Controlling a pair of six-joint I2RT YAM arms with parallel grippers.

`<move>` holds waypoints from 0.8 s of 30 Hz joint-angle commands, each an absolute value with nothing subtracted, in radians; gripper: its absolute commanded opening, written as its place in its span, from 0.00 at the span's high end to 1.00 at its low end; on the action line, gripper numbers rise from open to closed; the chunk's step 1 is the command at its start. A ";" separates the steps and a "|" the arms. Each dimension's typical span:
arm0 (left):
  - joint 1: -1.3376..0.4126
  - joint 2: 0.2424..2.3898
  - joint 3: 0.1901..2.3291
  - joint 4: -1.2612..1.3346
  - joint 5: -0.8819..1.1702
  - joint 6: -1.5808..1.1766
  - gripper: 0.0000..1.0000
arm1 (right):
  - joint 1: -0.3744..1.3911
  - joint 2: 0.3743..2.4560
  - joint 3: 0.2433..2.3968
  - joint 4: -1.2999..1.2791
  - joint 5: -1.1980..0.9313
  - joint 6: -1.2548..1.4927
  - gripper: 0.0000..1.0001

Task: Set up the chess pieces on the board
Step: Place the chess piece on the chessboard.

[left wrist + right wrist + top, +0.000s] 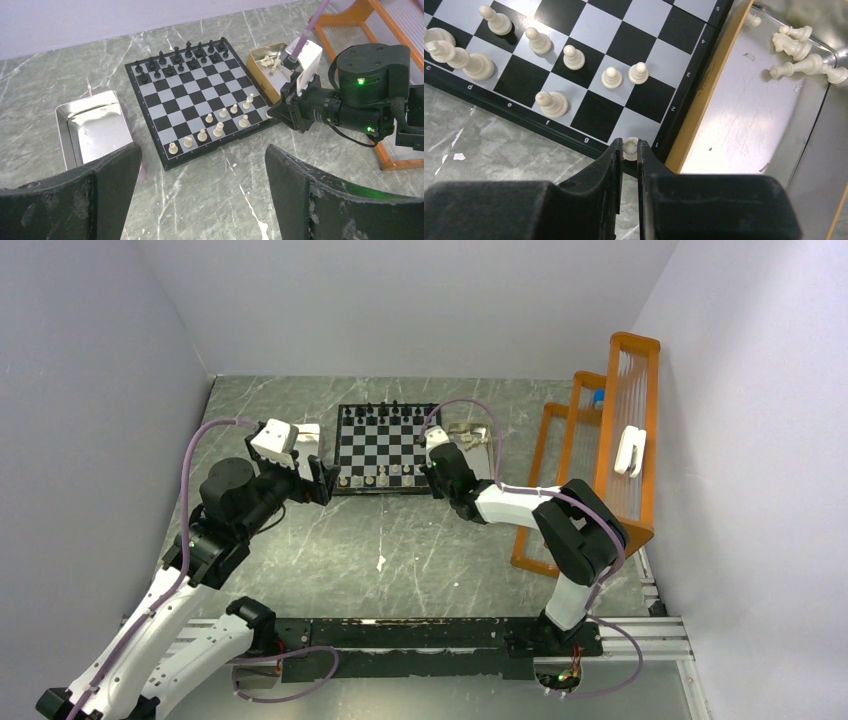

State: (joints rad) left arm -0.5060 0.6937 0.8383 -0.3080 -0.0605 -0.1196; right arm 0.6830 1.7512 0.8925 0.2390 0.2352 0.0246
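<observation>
The chessboard (380,445) lies at the back middle of the table, and shows in the left wrist view (200,95) and right wrist view (589,30). Black chessmen (180,57) fill its far rows. Several cream chessmen (215,125) stand in its near rows. My right gripper (629,147) is shut on a cream chess piece (629,148) above the board's near right corner square. More cream pieces (804,55) lie in the tan tray (704,100) beside the board. My left gripper (202,195) is open and empty, over the table in front of the board's near left corner.
A silvery metal tray (90,127) lies left of the board. An orange wire rack (610,440) stands at the right. The right arm (350,100) reaches across in front of the tan tray.
</observation>
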 commanded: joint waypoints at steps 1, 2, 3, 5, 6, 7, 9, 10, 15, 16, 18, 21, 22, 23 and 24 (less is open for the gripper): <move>-0.509 0.692 0.833 -0.315 -0.087 -0.107 0.03 | 0.690 1.769 0.890 0.289 0.285 0.022 0.89; -0.509 0.693 0.832 -0.314 -0.086 -0.107 0.03 | 0.689 1.766 0.887 0.296 0.286 0.022 0.88; -0.509 0.691 0.831 -0.313 -0.085 -0.107 0.03 | 0.690 1.767 0.884 0.301 0.286 0.022 0.88; -0.509 0.692 0.830 -0.313 -0.084 -0.107 0.03 | 0.689 1.773 0.891 0.291 0.284 0.027 0.88; -0.509 0.694 0.831 -0.313 -0.085 -0.109 0.03 | 0.690 1.779 0.897 0.285 0.282 0.032 0.87; -0.508 0.694 0.831 -0.313 -0.083 -0.109 0.03 | 0.690 1.783 0.901 0.282 0.277 0.037 0.87; -0.509 0.696 0.831 -0.313 -0.082 -0.107 0.03 | 0.689 1.792 0.905 0.283 0.264 0.048 0.87; -0.509 0.697 0.831 -0.313 -0.082 -0.107 0.03 | 0.689 1.796 0.908 0.282 0.256 0.054 0.87; -0.509 0.689 0.829 -0.315 -0.088 -0.109 0.03 | 0.690 1.816 0.925 0.260 0.251 0.078 0.84; -0.509 0.687 0.827 -0.315 -0.088 -0.109 0.03 | 0.690 1.818 0.925 0.259 0.251 0.080 0.84; -0.509 0.684 0.827 -0.313 -0.087 -0.109 0.03 | 0.690 1.816 0.926 0.249 0.260 0.082 0.84; -0.509 0.687 0.828 -0.314 -0.088 -0.109 0.03 | 0.689 1.808 0.922 0.239 0.271 0.083 0.84; -0.509 0.689 0.828 -0.314 -0.088 -0.109 0.03 | 0.689 1.806 0.921 0.236 0.272 0.085 0.84; -0.509 0.688 0.828 -0.313 -0.086 -0.109 0.03 | 0.689 1.803 0.920 0.231 0.274 0.086 0.84; -0.509 0.685 0.828 -0.313 -0.086 -0.109 0.03 | 0.690 1.800 0.918 0.228 0.277 0.089 0.83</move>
